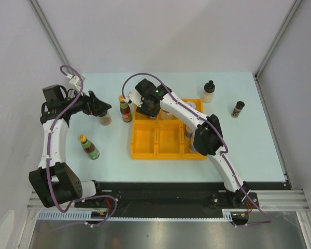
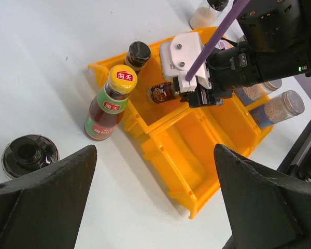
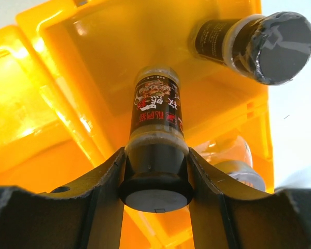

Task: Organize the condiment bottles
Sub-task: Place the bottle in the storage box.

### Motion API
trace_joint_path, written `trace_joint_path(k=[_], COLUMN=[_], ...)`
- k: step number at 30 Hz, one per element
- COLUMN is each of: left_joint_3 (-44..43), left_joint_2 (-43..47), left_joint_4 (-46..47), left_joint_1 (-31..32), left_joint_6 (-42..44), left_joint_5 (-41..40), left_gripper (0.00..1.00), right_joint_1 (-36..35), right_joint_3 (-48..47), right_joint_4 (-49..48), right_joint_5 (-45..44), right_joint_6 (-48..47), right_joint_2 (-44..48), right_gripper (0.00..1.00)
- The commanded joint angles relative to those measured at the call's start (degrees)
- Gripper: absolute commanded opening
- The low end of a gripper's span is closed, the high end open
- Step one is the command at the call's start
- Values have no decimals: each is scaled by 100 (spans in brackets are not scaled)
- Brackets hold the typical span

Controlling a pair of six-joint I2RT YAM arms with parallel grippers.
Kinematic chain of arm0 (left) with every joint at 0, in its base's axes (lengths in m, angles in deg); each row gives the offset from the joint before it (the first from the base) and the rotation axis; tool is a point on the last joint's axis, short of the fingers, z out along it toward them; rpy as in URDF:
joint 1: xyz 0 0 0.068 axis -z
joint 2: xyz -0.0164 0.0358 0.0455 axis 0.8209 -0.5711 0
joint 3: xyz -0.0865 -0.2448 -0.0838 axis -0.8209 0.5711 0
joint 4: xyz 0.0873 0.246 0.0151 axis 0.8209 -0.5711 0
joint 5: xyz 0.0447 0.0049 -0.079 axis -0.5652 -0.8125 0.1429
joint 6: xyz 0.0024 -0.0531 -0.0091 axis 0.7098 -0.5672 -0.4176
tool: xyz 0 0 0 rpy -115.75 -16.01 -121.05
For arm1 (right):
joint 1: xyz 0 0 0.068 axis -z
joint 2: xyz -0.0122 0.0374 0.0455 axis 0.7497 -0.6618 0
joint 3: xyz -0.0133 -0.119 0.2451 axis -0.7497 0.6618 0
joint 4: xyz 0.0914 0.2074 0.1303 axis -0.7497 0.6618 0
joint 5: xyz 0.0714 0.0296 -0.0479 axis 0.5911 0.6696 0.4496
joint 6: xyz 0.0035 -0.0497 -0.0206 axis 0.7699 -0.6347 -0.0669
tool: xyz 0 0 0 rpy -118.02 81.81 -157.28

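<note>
- Our right tool pinches a black-capped spice jar by its cap and holds it tilted over the compartment at the far left corner of the yellow-orange tray.
- A second spice jar stands in that same compartment.
- Our left tool is spread wide and grips nothing. It hangs over the left part of the tabletop, just beside a black-lidded jar.
- A yellow-capped sauce bottle stands upright on the tabletop, just outside the tray's far left corner.
- Another sauce bottle sits nearer the left edge.
- Silver-lidded jars sit in compartments on the tray's right side.
- A pale bottle stands near the far edge, and a dark jar towards the right edge.
</note>
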Motion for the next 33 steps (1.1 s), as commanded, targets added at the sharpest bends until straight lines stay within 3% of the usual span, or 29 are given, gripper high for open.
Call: trace_joint_path(k=[1,6,10,16,26,33], left_joint_3=[24,32,32,50,59,41], left_joint_2=[8,-36,-54,-62,-80,-98], left_joint_4=[137,146,155,155,164,146], left_joint_1=[-26,-34,-34,-26,-34,-26], left_joint_6=[107,99,99,107,107,125], left_joint_5=[235,252,278,314,384,437], left_gripper=[100,100,100,100,100,100], right_joint_1=[-1,17,-10,-27,-27,113], right_joint_3=[-306,-262,-227,-192,-183,-7], right_joint_4=[546,652,652,520,309,-33], right_joint_5=[-215,-127,-74,-109,-258,189], right_joint_6=[-242,-286,-330,-286,-198,179], right_joint_2=[-69,-105,-140,-192,-70,747], right_gripper=[16,27,53,75,76,72])
